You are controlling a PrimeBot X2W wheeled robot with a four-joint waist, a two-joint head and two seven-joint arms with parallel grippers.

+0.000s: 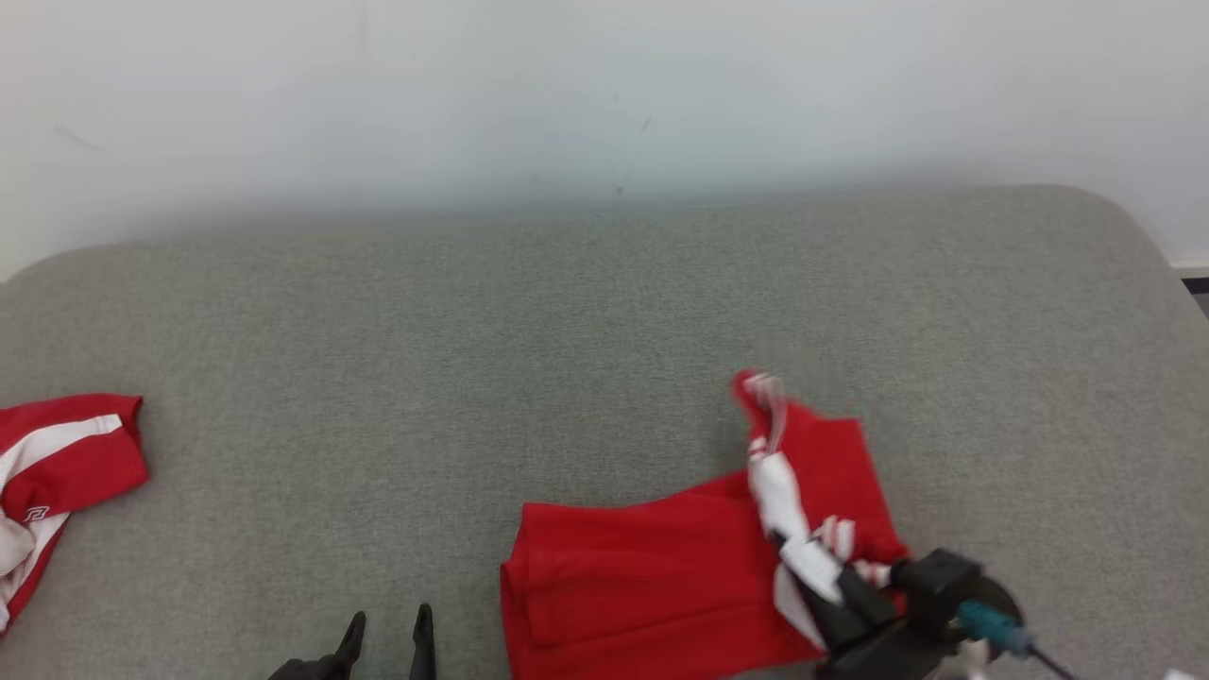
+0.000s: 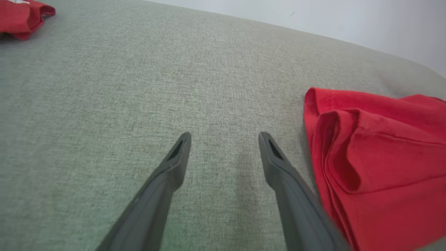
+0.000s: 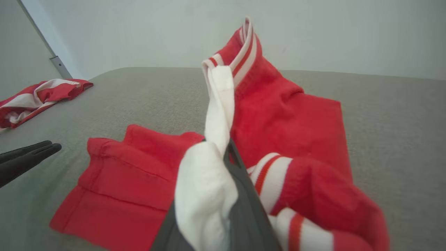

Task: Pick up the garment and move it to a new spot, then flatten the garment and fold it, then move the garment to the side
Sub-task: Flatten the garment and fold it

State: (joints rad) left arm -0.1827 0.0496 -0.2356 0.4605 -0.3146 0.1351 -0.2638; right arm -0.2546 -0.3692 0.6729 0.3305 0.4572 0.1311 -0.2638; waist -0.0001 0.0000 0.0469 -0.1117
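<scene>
While the right gripper (image 3: pixel 228 151) pinches a white fold of the red garment (image 1: pixel 642 586) at five o'clock, the left gripper (image 2: pixel 224 137) gapes wide, empty, at seven o'clock.

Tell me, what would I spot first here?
A bright red shirt lies at the front right of the gray cushion, its white strip pinched in the shut jaws of the right gripper. Another red-and-white cloth sits bunched at the far left edge.
</scene>
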